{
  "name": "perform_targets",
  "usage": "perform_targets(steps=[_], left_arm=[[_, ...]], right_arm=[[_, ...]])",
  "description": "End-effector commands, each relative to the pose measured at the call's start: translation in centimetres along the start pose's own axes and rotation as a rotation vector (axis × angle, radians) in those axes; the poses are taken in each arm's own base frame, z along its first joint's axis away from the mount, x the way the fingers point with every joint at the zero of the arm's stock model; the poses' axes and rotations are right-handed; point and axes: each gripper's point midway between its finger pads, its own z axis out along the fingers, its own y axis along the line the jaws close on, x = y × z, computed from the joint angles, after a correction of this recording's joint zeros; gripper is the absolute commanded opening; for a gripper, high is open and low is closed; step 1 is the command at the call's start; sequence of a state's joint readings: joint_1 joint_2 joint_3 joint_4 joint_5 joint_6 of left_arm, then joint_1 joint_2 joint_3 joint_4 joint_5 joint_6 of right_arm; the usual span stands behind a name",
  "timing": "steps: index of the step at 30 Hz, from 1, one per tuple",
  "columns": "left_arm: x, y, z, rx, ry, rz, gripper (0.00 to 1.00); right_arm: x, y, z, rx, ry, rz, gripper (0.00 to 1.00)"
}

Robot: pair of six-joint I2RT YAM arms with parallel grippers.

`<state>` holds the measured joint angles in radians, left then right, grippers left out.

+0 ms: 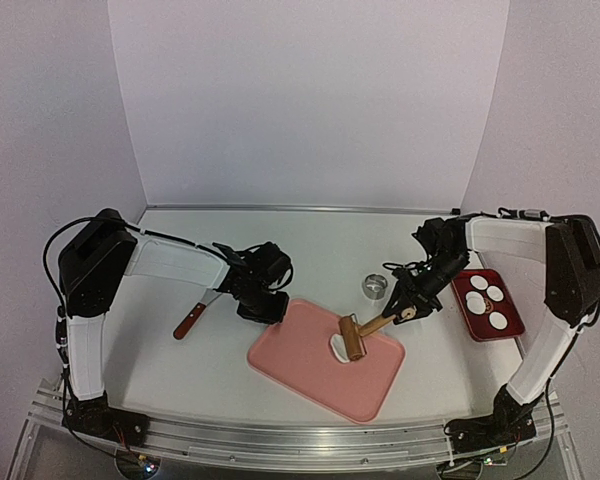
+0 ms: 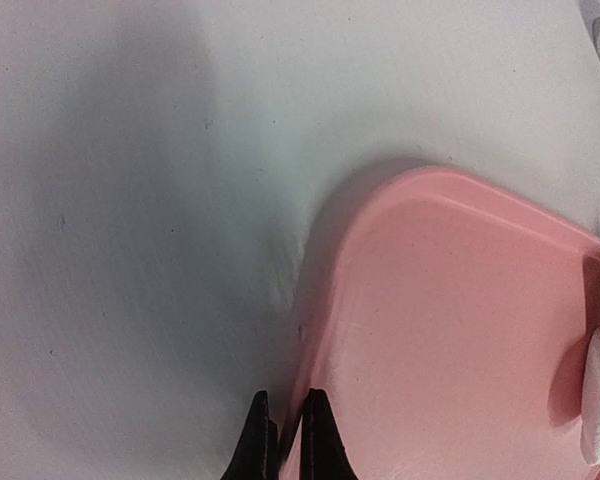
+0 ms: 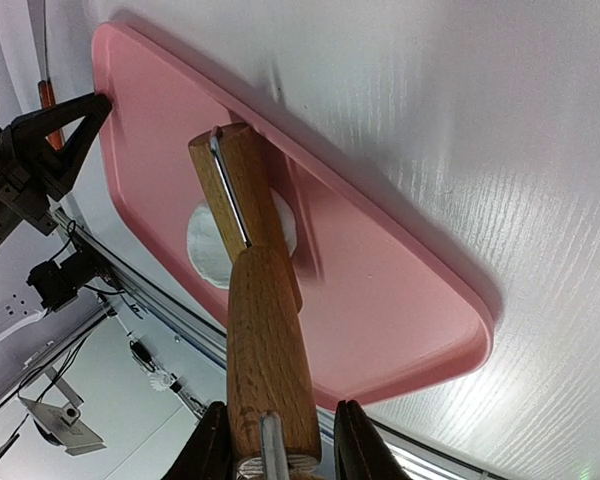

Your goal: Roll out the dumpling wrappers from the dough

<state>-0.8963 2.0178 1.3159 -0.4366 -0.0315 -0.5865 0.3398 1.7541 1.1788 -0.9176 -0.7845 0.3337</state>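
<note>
The dough (image 1: 337,347) is a small flat white piece on the pink board (image 1: 300,365). A wooden roller (image 1: 353,338) rests its head on the dough. My right gripper (image 1: 408,308) is shut on the roller's handle (image 3: 267,360), and the dough (image 3: 212,248) shows under the roller head. My left gripper (image 1: 265,306) sits at the board's far left corner, its jaws pinched over the board's rim (image 2: 325,300). The dough (image 2: 596,395) shows at the right edge of the left wrist view. Several round white wrappers (image 1: 497,320) lie in a red tray (image 1: 512,300) at the right.
A metal ring cutter (image 1: 376,286) stands on the table behind the board. A tool with a brown handle (image 1: 190,321) lies left of the left gripper. The table's metal front rail (image 1: 300,440) runs close to the board's near edge.
</note>
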Motion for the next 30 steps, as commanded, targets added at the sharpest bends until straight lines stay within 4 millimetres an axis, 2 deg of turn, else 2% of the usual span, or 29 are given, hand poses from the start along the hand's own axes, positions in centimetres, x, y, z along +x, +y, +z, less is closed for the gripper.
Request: perform_targets(steps=[1,12,19,21,24,30], left_arm=[[1.3,4.8,0.7,-0.193,0.052,-0.058,0.00],[1.5,4.9,0.7,-0.195,0.052,-0.069,0.00],[1.3,4.7,0.4,-0.182,0.044,-0.074,0.00],[1.1,4.4,0.3,-0.165,0.042,-0.073,0.00],[0.8,3.7,0.1,-0.130,0.036,-0.073,0.00],[-0.1,2.0,-0.6,-0.063,0.029,-0.084,0.02]], right_arm=[[2.9,-12.9,-1.6,0.593,0.072,0.238,0.00],[2.9,-13.1,-2.3,0.603,0.059,0.238,0.00],[2.6,-12.2,-3.3,0.579,0.026,0.225,0.00],[2.3,-11.1,-3.6,0.536,0.011,0.212,0.00],[1.3,-8.2,-4.5,0.431,-0.034,0.162,0.00],[0.5,-0.2,-6.4,0.116,-0.077,0.034,0.00]])
